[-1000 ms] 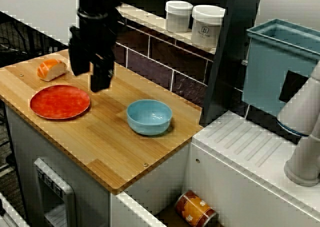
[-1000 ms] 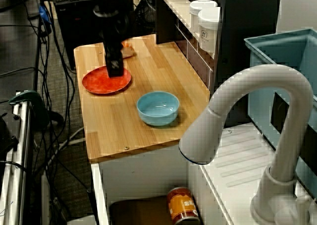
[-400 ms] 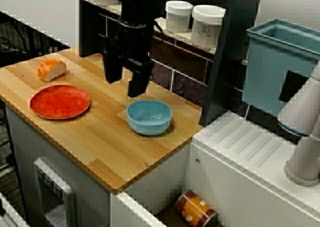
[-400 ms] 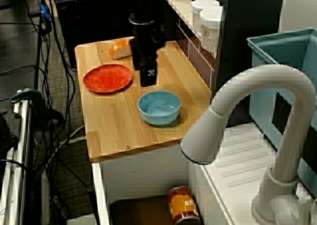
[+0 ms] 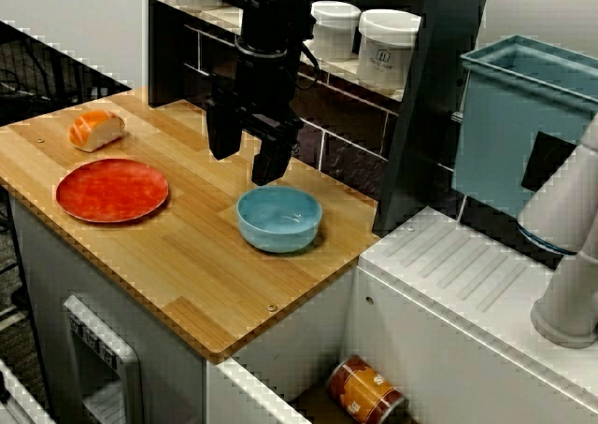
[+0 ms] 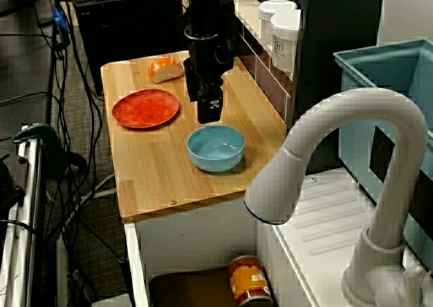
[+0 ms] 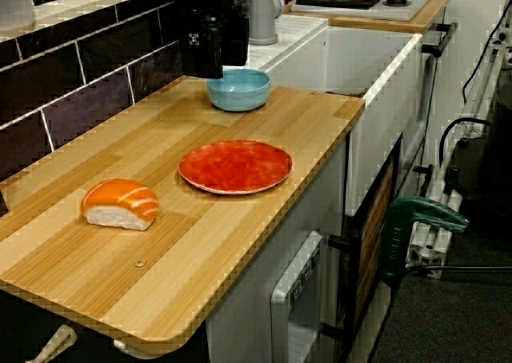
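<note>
Gripper [image 5: 245,161] fingers spread, empty, above bowl [image 5: 278,219]. Bowl likely light, rigid, slick; pinch the rim.

Cropping the arm [image 5: 267,18] above the pincer [image 5: 249,155] at each top edge; masking a sliver of bowl [image 7: 240,91], viewed along the counter [image 7: 200,243].

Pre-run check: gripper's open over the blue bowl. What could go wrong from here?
1. The gripper hangs open and empty just above the wall-side rim of the blue bowl; a finger landing on that rim could tip or shove it.
2. The bowl sits toward one end of the wooden counter; a shove might slide it off.
3. The shelf with the white jars juts out right behind the gripper; pulling up and back could clip it.
</note>
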`<action>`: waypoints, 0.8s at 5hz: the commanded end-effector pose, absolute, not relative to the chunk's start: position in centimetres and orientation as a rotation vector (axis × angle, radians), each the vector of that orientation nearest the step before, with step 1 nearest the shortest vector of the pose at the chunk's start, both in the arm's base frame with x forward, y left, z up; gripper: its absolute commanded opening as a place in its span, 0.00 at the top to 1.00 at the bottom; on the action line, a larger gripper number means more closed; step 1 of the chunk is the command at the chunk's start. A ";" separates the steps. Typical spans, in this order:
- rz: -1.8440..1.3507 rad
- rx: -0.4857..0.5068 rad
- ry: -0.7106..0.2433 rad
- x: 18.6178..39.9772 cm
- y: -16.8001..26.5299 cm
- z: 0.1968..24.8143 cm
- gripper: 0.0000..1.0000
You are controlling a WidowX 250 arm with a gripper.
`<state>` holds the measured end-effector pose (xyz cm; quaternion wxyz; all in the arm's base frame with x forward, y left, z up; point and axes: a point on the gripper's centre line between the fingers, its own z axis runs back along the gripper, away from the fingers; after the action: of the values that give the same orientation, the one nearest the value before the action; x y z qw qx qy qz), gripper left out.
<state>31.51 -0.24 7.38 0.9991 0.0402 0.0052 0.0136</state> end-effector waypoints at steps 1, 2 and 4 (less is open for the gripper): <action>0.018 0.017 0.008 29.7 -0.7 7.1 0.00; -0.022 -0.028 -0.037 29.1 -1.2 6.5 0.00; -0.006 -0.045 -0.047 29.9 -1.6 6.7 0.00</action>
<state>29.69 -0.71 5.45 0.9997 -0.0238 0.0011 -0.0014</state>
